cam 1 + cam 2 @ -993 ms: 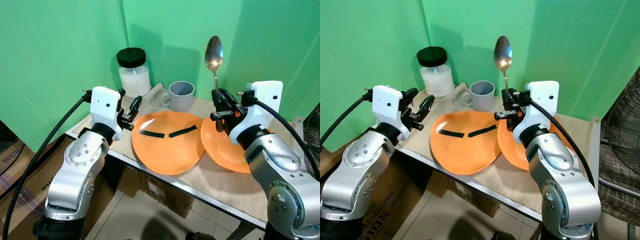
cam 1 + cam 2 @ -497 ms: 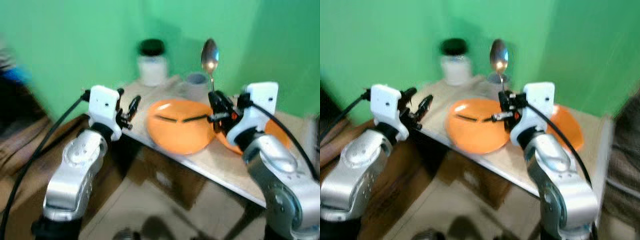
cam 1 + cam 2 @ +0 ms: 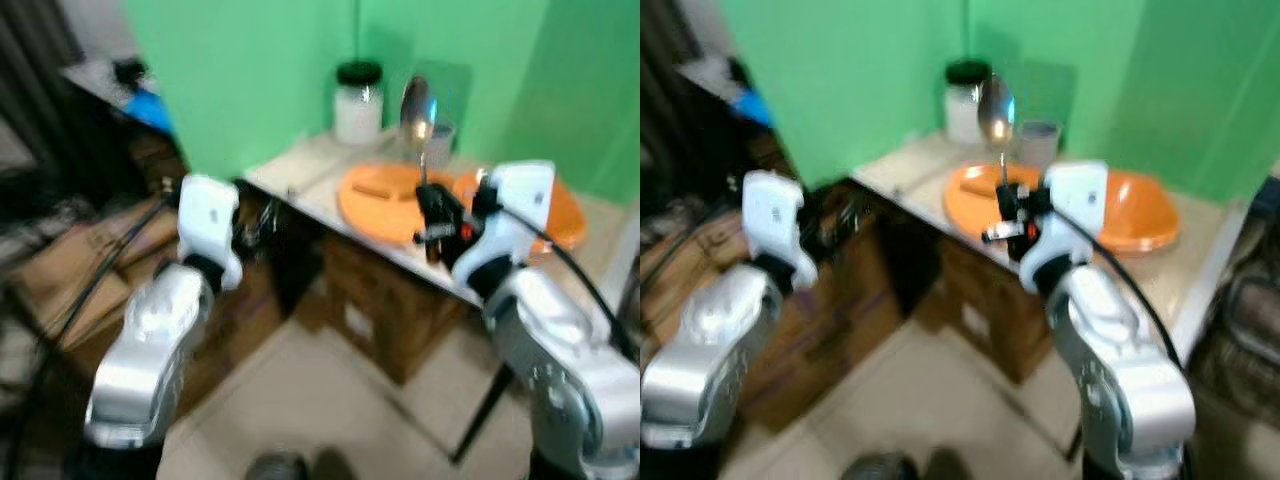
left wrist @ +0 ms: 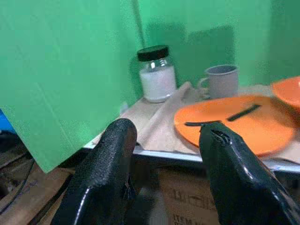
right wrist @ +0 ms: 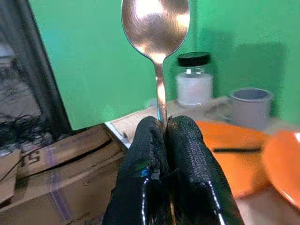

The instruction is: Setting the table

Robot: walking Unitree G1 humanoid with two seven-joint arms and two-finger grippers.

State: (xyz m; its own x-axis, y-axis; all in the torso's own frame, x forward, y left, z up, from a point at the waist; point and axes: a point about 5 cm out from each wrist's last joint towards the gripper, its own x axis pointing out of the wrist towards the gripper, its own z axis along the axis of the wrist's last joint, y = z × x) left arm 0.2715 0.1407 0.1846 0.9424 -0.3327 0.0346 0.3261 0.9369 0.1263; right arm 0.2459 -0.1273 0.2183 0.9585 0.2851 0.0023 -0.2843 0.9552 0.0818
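The spoon (image 5: 156,28) stands upright, bowl up, its handle pinched between the clenched fingers of the right hand (image 5: 161,140). In the left eye view, which is blurred, that spoon (image 3: 418,112) sits right of centre in the upper half of the frame, held in front of the desk (image 3: 300,180).

On the desk lie an orange plate (image 4: 234,124) with two dark strips on it, and an orange bowl (image 3: 560,205) beside it toward the right edge of the frame. Behind them, in the upper middle of the frame, stand a grey mug (image 4: 220,80) and a white jar (image 4: 156,75) with a black lid, near each other against the green wall (image 3: 250,70).

The left hand (image 4: 164,154) is released, fingers spread with nothing between them, held at the left of the frame short of the desk edge. Cardboard boxes (image 3: 380,310) sit under the desk.
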